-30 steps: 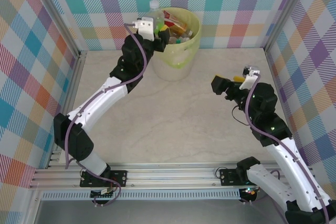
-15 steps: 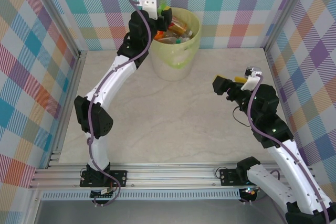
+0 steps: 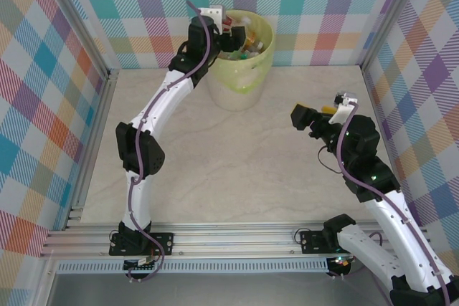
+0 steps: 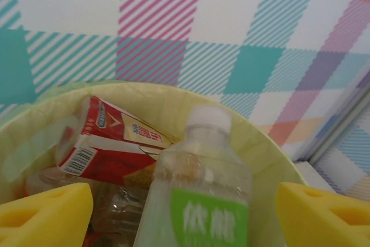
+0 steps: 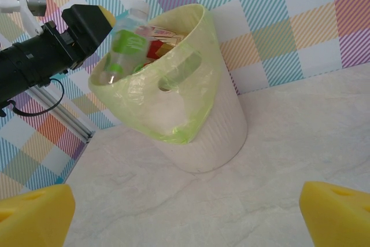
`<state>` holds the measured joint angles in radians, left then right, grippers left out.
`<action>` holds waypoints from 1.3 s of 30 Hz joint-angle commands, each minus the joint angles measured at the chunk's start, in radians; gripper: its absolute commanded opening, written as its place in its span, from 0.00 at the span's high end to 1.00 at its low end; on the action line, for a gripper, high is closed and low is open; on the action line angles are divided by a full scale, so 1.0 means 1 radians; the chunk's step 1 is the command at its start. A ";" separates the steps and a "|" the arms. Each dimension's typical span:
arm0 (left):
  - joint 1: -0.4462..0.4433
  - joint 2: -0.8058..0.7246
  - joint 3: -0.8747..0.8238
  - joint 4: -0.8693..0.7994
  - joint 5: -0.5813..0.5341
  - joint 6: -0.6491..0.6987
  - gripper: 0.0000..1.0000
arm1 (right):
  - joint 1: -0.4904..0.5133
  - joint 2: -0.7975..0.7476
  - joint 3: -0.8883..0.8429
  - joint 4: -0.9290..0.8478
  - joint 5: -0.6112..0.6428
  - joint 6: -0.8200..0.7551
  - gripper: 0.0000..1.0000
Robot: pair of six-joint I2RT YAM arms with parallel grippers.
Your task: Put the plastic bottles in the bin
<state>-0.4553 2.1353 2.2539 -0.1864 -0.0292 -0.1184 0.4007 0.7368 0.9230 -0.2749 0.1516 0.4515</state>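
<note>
- The green-labelled bottle [image 4: 199,195] is standing loose inside the bin [image 4: 173,101]; the drop seems to be finishing
- The left gripper [image 3: 235,34] is hovering over the rim, jaws released
- The right gripper [image 3: 301,116] is hanging empty over the counter [image 3: 237,155], jaws spread wide
- The next move is calling for lifting the left arm clear of the rim

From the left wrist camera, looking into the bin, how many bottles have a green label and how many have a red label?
Green-label bottle: 1
Red-label bottle: 0
Total: 1 with a label that can be told; the clear plastic under it in the bin is too hidden to count.
</note>
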 commanded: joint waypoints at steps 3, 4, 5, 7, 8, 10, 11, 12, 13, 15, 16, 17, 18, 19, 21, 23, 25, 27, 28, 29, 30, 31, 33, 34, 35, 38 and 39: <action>0.010 -0.059 0.005 -0.039 0.157 -0.025 0.11 | 0.006 0.007 -0.016 0.008 0.016 -0.021 0.00; 0.012 -0.069 0.009 -0.048 0.176 -0.031 0.09 | 0.006 0.008 -0.016 0.009 0.016 -0.021 0.00; 0.013 -0.081 0.014 -0.060 0.197 -0.037 0.08 | 0.006 0.011 -0.018 0.007 0.017 -0.022 0.00; 0.018 -0.106 0.023 -0.083 0.222 -0.052 0.06 | 0.005 0.014 -0.024 0.008 0.022 -0.023 0.00; 0.022 -0.121 0.024 -0.109 0.235 -0.060 0.05 | 0.006 0.015 -0.029 0.009 0.026 -0.024 0.00; 0.027 -0.150 0.024 -0.145 0.260 -0.071 0.03 | 0.005 0.018 -0.039 0.014 0.041 -0.022 0.00; 0.029 -0.166 0.024 -0.164 0.272 -0.073 0.01 | 0.006 0.021 -0.044 0.016 0.051 -0.015 0.00; 0.030 -0.183 0.022 -0.185 0.279 -0.072 0.00 | 0.006 0.022 -0.050 0.018 0.063 -0.010 0.00; 0.030 -0.198 0.022 -0.205 0.279 -0.070 0.00 | 0.005 0.025 -0.055 0.022 0.072 -0.003 0.00; 0.030 -0.237 0.015 -0.245 0.274 -0.069 0.00 | 0.006 0.027 -0.073 0.032 0.109 0.013 0.00; 0.030 -0.253 0.007 -0.255 0.269 -0.069 0.00 | 0.006 0.026 -0.082 0.036 0.127 0.020 0.00; 0.030 -0.283 -0.014 -0.260 0.261 -0.069 0.00 | 0.005 0.026 -0.094 0.039 0.151 0.030 0.00; 0.030 -0.312 -0.041 -0.255 0.252 -0.070 0.00 | 0.006 0.023 -0.105 0.039 0.174 0.038 0.00; 0.030 -0.356 -0.097 -0.230 0.244 -0.070 0.00 | 0.006 0.020 -0.118 0.042 0.198 0.047 0.00; 0.030 -0.465 -0.271 -0.140 0.218 -0.078 0.00 | 0.005 0.011 -0.144 0.045 0.245 0.061 0.00; 0.030 -0.602 -0.480 0.030 0.166 -0.084 0.00 | 0.004 0.002 -0.178 0.055 0.296 0.075 0.00; 0.030 -0.719 -0.644 0.148 0.085 -0.083 0.00 | 0.004 -0.009 -0.212 0.069 0.346 0.095 0.00; 0.030 -0.828 -0.784 0.229 -0.015 -0.077 0.00 | 0.001 -0.019 -0.247 0.088 0.395 0.113 0.00; 0.030 -0.873 -0.841 0.254 -0.054 -0.073 0.00 | 0.000 -0.024 -0.260 0.092 0.415 0.122 0.00; 0.030 -0.923 -0.908 0.286 -0.112 -0.068 0.00 | -0.002 -0.027 -0.277 0.101 0.436 0.134 0.00; 0.030 -0.968 -0.974 0.311 -0.164 -0.059 0.00 | -0.005 -0.031 -0.296 0.111 0.454 0.142 0.00; 0.030 -1.012 -1.032 0.328 -0.210 -0.048 0.00 | -0.006 -0.034 -0.310 0.120 0.469 0.148 0.00; 0.033 -1.095 -1.155 0.347 -0.326 -0.019 0.00 | -0.014 -0.035 -0.338 0.133 0.500 0.157 0.00; 0.036 -1.122 -1.201 0.345 -0.382 -0.005 0.00 | -0.017 -0.034 -0.351 0.137 0.515 0.157 0.00; 0.041 -1.159 -1.249 0.332 -0.437 0.003 0.00 | -0.021 -0.033 -0.363 0.138 0.536 0.155 0.00; 0.079 -1.239 -1.386 0.285 -0.552 0.001 0.00 | -0.039 -0.022 -0.404 0.169 0.611 0.134 0.00; 0.097 -1.263 -1.434 0.279 -0.580 -0.003 0.00 | -0.049 -0.019 -0.420 0.188 0.625 0.122 0.00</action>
<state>-0.4019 0.9203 0.9123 0.0834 -0.4198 -0.1440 0.3714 0.7170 0.5377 -0.1589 0.6712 0.5842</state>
